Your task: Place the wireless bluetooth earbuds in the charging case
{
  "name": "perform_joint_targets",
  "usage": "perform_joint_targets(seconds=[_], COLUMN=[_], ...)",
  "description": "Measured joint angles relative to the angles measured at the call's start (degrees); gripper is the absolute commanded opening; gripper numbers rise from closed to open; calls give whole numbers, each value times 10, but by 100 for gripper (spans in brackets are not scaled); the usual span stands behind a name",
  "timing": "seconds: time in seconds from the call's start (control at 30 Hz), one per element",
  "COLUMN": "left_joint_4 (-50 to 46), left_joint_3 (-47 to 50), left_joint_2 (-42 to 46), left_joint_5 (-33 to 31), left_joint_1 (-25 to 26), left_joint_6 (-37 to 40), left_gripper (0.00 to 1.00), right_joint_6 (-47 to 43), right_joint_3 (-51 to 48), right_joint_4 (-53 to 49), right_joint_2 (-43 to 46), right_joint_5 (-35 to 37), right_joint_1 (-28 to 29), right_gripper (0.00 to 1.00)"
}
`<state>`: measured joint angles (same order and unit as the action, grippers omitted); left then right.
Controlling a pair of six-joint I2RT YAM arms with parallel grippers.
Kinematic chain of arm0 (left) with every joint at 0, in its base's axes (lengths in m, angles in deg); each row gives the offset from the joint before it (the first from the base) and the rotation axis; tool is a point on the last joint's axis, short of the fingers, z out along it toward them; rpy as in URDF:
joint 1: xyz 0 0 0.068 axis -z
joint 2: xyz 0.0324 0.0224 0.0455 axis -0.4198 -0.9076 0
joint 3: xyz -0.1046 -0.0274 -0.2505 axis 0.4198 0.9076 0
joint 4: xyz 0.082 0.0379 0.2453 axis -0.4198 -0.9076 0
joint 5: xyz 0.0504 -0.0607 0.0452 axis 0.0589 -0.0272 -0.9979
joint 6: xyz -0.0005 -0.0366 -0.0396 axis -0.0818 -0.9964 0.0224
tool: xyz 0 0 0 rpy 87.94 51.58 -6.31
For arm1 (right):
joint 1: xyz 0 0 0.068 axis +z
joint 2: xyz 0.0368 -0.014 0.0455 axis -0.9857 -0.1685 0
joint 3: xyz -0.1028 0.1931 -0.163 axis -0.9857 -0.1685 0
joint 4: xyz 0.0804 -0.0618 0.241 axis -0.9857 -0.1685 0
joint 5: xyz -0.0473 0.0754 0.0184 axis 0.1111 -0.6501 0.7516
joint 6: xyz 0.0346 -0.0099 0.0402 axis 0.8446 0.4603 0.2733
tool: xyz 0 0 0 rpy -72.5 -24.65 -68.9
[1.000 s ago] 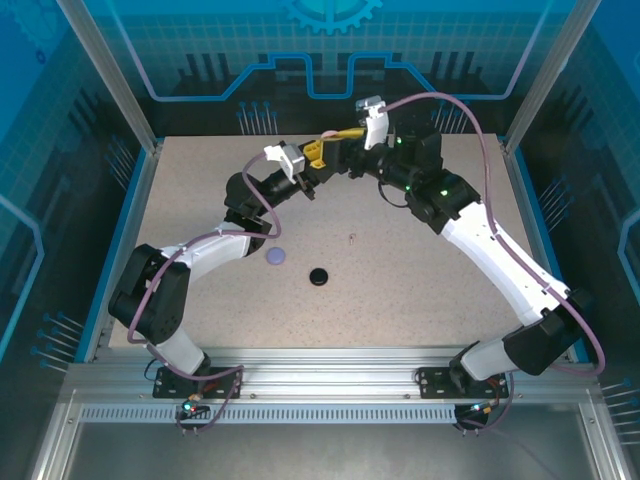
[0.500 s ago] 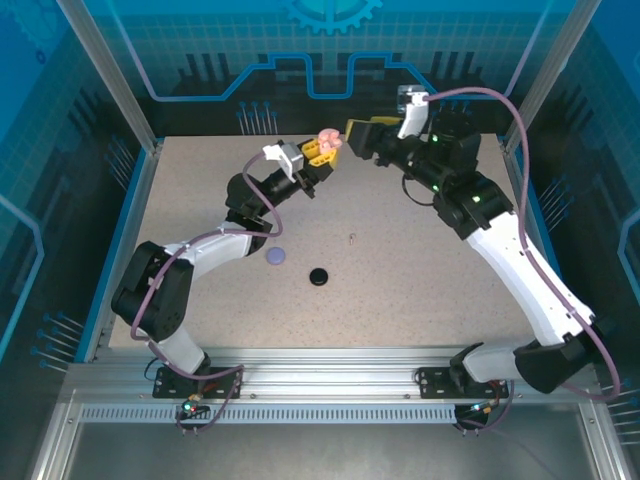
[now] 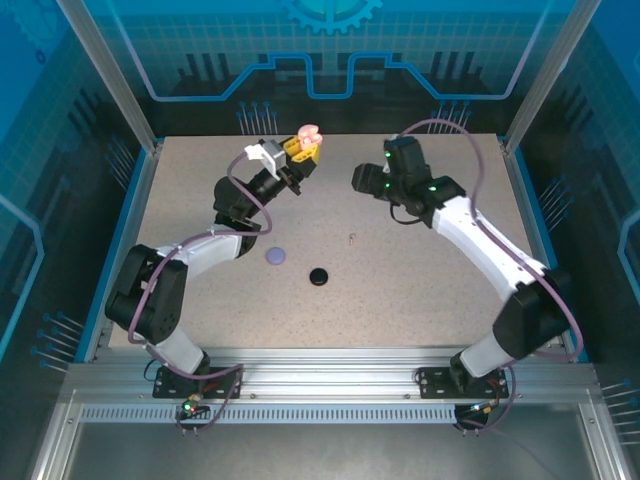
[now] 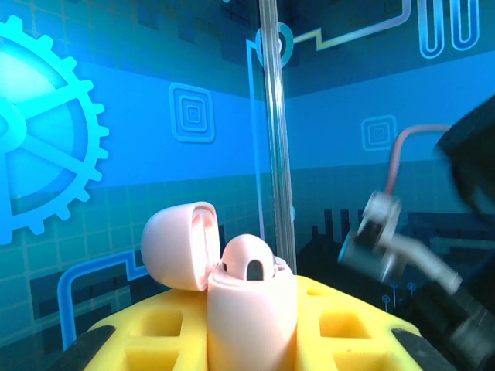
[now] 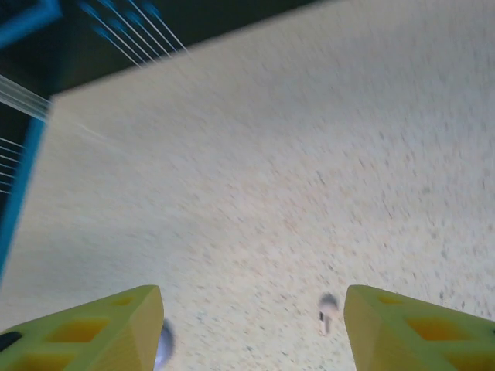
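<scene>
Lavender case [image 3: 276, 257], black case [image 3: 319, 276] — lying apart.

Table: the speckled beige tabletop [image 3: 420, 290] is being edged by blue trim [image 3: 122, 250].
Walls: translucent blue panels [image 3: 200, 50] with gear and circuit prints are being lit brightly.
Frame: the panels are being held between silver aluminium posts [image 3: 108, 72].

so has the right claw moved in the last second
Yes. The right claw has left the left claw and shifted right, now standing further right of the black case than a second ago.
</scene>
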<state>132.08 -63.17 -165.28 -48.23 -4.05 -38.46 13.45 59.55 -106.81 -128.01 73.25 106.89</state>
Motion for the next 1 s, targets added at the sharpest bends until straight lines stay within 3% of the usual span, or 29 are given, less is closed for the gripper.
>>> perform_joint_targets(seconds=[0.2,0.53,1.0], left_joint_4=[13,23,24], left_joint_3=[6,20,26], left_joint_2=[3,3,4], left_joint_5=[-4,-7,-8], left_joint_1=[0,-1,-1], left_joint_6=[-13,-25,-25], left_gripper=[0,0,0], right_joint_6=[20,33,51], right_joint_3=[46,206,283], right_joint_4=[-62,-153,-234], right_joint_2=[-122,-259,-351], right_joint_5=[10,38,59], right_joint_1=[9,49,64], right_gripper=[62,61,58])
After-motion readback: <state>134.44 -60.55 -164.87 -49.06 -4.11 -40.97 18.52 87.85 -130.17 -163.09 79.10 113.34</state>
